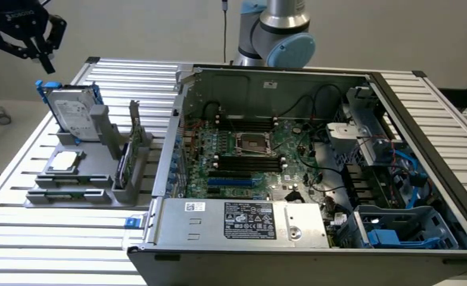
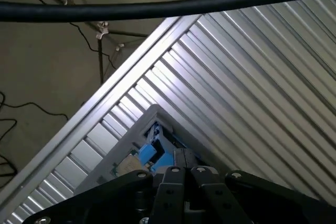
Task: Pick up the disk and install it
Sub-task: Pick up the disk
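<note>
Closed gripper [image 1: 46, 63] above white-labelled disk [image 1: 74, 113]

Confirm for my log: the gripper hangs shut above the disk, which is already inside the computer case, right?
No. The exterior view shows the disk standing in the grey holder beside the computer case, not inside it. The rest holds.

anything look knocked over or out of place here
Nothing stands out. The disk sits in its grey holder beside the open computer case, and the shut gripper hangs above the disk, apart from it.
</note>
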`<state>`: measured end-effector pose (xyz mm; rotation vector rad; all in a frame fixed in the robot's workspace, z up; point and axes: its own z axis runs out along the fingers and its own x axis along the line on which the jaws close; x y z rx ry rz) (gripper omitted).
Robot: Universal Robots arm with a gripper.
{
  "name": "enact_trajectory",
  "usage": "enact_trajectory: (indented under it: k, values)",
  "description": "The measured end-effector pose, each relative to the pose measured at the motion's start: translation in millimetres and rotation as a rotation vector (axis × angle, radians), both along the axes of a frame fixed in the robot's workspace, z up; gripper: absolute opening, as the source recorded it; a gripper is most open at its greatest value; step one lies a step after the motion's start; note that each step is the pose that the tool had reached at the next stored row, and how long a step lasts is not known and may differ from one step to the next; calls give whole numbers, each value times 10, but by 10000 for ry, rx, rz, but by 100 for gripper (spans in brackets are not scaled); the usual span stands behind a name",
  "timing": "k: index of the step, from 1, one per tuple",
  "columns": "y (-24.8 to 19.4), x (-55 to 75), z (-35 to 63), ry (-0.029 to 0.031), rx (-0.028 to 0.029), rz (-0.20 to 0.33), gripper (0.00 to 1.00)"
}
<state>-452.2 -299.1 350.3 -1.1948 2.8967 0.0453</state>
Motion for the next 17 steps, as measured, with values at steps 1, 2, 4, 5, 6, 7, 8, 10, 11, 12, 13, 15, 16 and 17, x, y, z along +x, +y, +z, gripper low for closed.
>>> enact_trajectory:
  k: [1,2,4,5,6,7,8,10,11,12,13,15,16,17]
  values:
    - [0,0,0,0,0,180,11]
    - [0,0,0,0,0,360,11]
    - [0,0,0,0,0,729,11]
    - [0,0,0,1,-1,916,11]
    - [0,0,0,1,-2,1095,11]
    - [0,0,0,1,-3,1270,11]
    - [0,0,0,0,-4,1451,11]
    - [0,0,0,0,-7,1811,11]
    - [0,0,0,-1,-9,1995,11]
    - [0,0,0,-2,-10,2192,11]
    - [-1,0,0,-5,-12,2372,11]
    - [0,0,0,-10,-16,2731,11]
    - [0,0,0,-14,-19,2910,11]
    - [0,0,0,-19,-22,3091,11]
